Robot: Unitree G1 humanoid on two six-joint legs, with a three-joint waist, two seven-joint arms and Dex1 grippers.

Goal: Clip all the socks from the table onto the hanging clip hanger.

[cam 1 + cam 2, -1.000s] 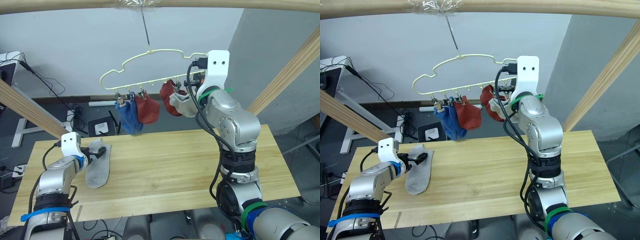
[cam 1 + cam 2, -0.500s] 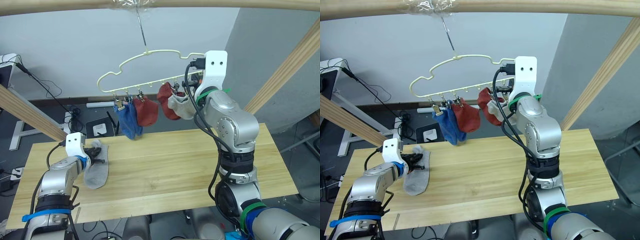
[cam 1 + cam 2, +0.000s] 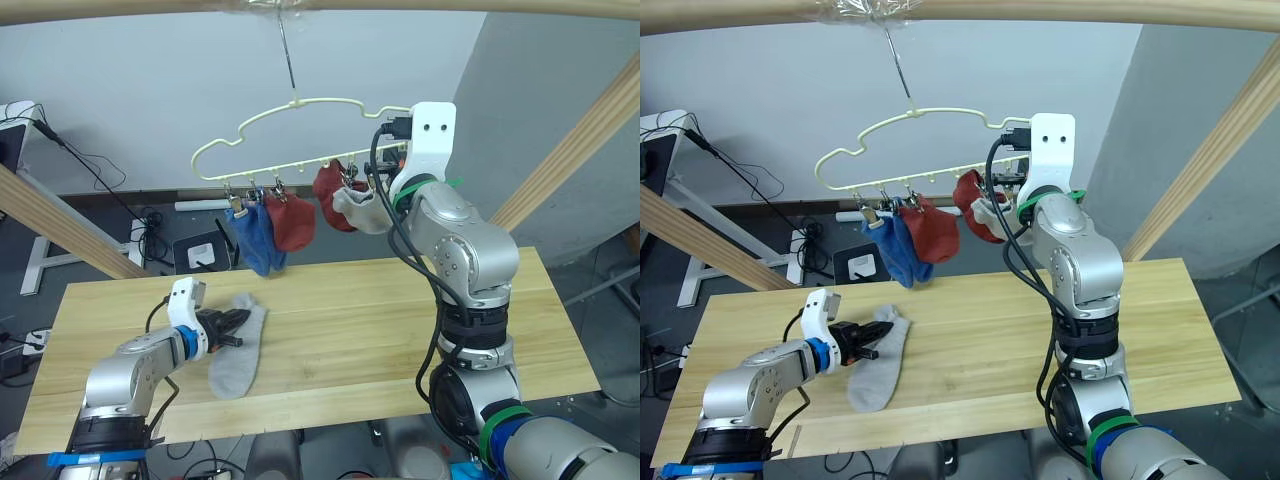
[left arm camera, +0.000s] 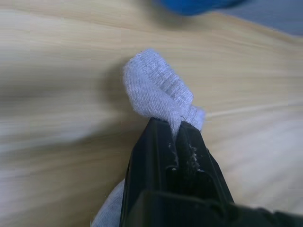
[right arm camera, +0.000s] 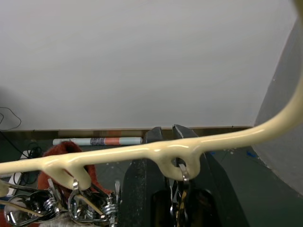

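Left gripper is pinching the grey sock near the table's left end; right gripper is straddling the clip hanger, grip unclear

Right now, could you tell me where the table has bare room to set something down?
The table is bare from the grey sock across to its right end, passing beneath the right arm. A smaller bare strip lies at the left end, behind the left gripper, which pinches that sock. It is crowded overhead, where socks hang from the clip hanger held by the right gripper.
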